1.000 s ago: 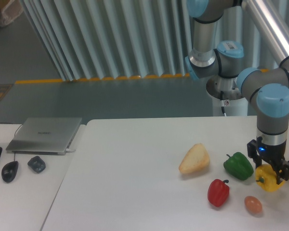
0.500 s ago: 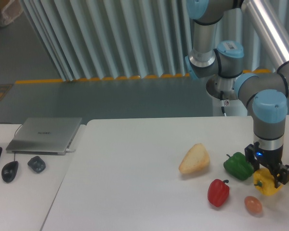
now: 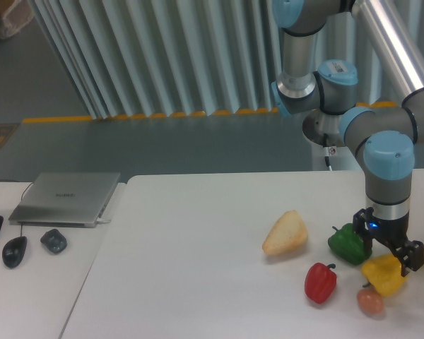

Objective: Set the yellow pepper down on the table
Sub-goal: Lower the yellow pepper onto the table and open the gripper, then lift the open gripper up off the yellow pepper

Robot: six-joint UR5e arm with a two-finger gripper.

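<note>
We see the gripper (image 3: pixel 386 257) with its jaws open, releasing the yellow pepper (image 3: pixel 385 275) low over the bench (image 3: pixel 198 268) near its right edge. Released here, the pepper may land on the small peach-coloured fruit (image 3: pixel 369 301) just below and roll. The green pepper (image 3: pixel 349 243) crowds the left jaw; the red pepper (image 3: pixel 320 282) and bread (image 3: pixel 285 232) lie farther left.

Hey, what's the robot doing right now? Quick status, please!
Gripper releasing yellow pepper, low over the table. Green pepper close on one side, a small orange-pink item right beneath. Tight landing spot.
</note>
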